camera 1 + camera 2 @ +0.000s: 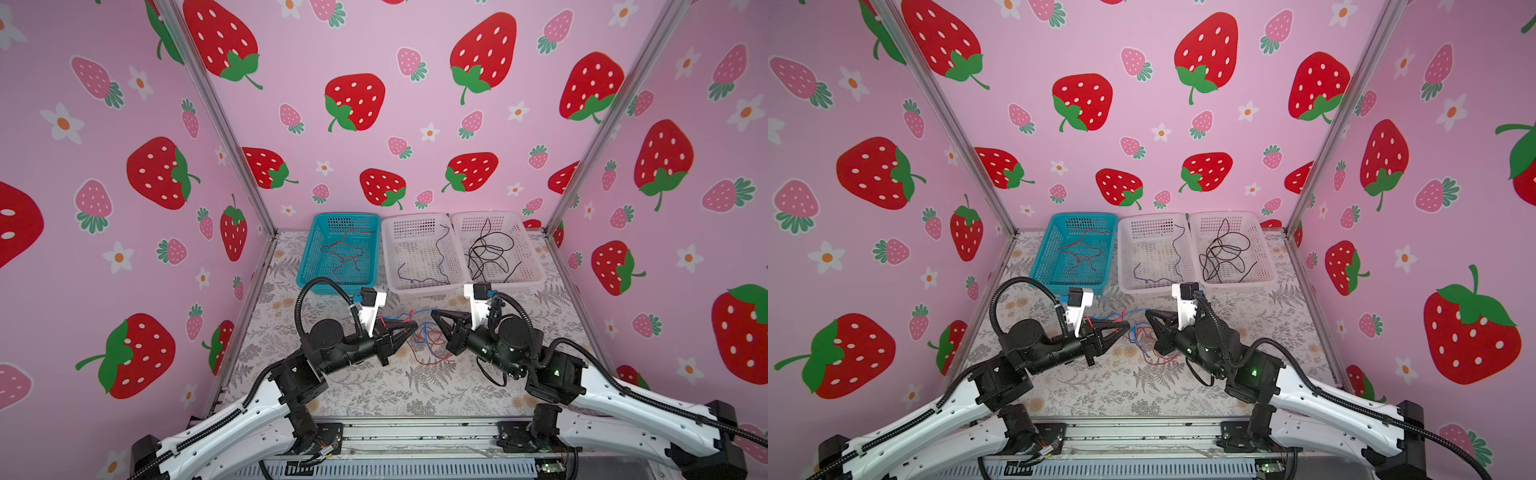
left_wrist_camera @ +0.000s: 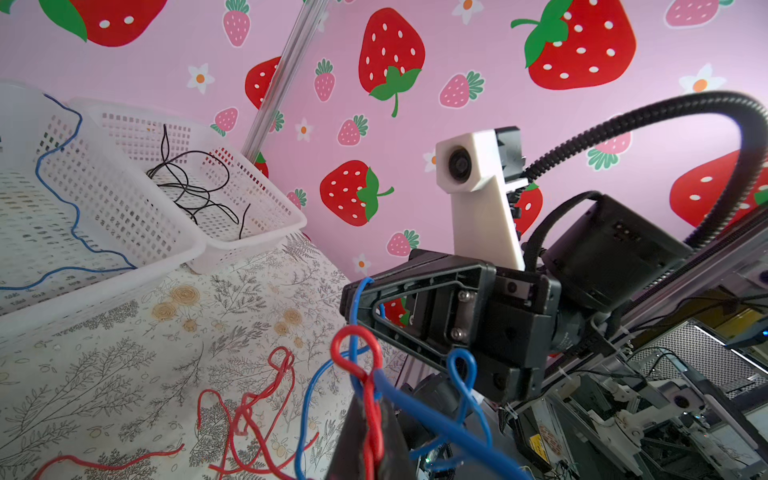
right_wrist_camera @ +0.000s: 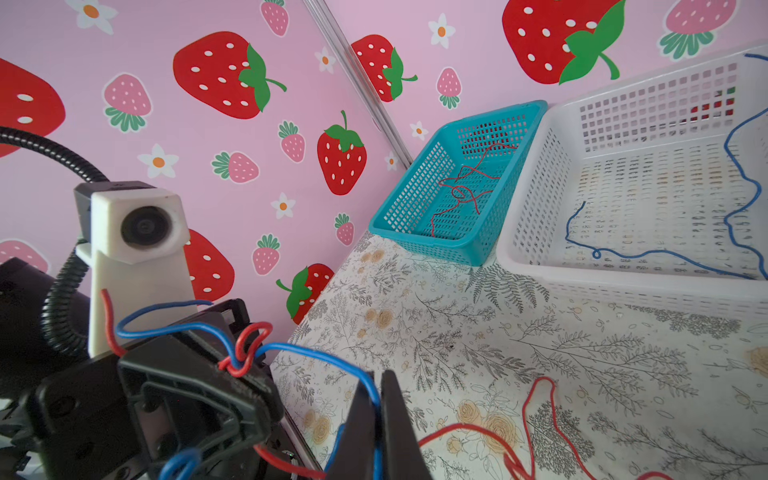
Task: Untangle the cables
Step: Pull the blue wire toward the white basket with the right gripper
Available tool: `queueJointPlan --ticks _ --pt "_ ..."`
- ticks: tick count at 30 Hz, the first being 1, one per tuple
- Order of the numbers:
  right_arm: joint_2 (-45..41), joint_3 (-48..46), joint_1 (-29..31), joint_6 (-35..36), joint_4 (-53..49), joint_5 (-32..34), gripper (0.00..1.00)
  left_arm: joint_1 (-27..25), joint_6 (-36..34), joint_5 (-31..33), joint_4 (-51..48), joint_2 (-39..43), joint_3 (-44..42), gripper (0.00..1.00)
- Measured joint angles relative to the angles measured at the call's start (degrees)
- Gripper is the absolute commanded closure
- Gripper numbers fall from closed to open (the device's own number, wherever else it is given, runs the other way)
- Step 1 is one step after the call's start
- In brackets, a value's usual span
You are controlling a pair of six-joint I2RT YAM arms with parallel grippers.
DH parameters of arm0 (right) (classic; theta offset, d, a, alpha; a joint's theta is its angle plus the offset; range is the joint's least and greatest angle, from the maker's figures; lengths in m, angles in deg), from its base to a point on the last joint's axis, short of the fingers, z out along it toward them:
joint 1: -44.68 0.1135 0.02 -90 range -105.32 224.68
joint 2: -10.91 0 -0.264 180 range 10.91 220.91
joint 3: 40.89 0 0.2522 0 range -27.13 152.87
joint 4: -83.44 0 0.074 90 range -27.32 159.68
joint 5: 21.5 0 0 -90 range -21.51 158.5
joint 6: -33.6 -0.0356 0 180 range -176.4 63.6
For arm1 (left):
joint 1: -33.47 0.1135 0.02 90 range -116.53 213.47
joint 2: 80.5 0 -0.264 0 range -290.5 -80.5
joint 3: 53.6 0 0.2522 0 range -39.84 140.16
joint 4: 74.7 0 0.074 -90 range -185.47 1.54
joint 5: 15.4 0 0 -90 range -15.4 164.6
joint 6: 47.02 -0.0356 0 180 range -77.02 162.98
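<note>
Cables (image 1: 410,315) stretch knotted from left gripper (image 1: 414,326), clamped on red cable (image 2: 371,415), to right gripper (image 1: 434,313), clamped on blue cable (image 3: 365,382)

We take the middle white basket (image 1: 415,217) as our mark. A teal basket (image 1: 348,215) sits just beside it on the left, and a second white basket (image 1: 486,214) touches its right side. A fern-printed tablecloth (image 1: 374,386) spreads beneath and before it. Pink strawberry-patterned walls (image 1: 415,62) rise behind it.
</note>
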Motion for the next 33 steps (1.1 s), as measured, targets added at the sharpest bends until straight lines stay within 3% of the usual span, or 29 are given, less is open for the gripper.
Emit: queueJointPlan --ticks 4,6,10,15,23,33 --pt "0.0 0.0 -0.5 0.9 2.2 -1.5 1.00 0.0 1.5 -1.2 -1.1 0.2 0.0 0.49" --pt "-0.1 0.0 -0.7 0.9 3.1 -2.2 1.00 0.2 1.6 -1.3 -1.6 0.6 0.0 0.47" --pt "-0.4 0.0 -1.0 0.4 4.2 -3.6 1.00 0.2 1.4 -1.2 -1.8 1.0 0.0 0.59" --pt "-0.7 0.0 -1.1 -0.5 4.1 -4.5 1.00 0.2 1.3 -1.2 -1.4 1.0 0.0 0.64" --pt "-1.1 0.0 -1.3 -1.4 3.2 -4.8 1.00 0.1 1.1 -0.3 0.6 1.0 -0.1 1.00" --pt "-1.0 0.6 -1.9 3.3 -0.9 -3.4 1.00 0.0 3.6 -2.4 0.1 1.8 -1.5 1.00"
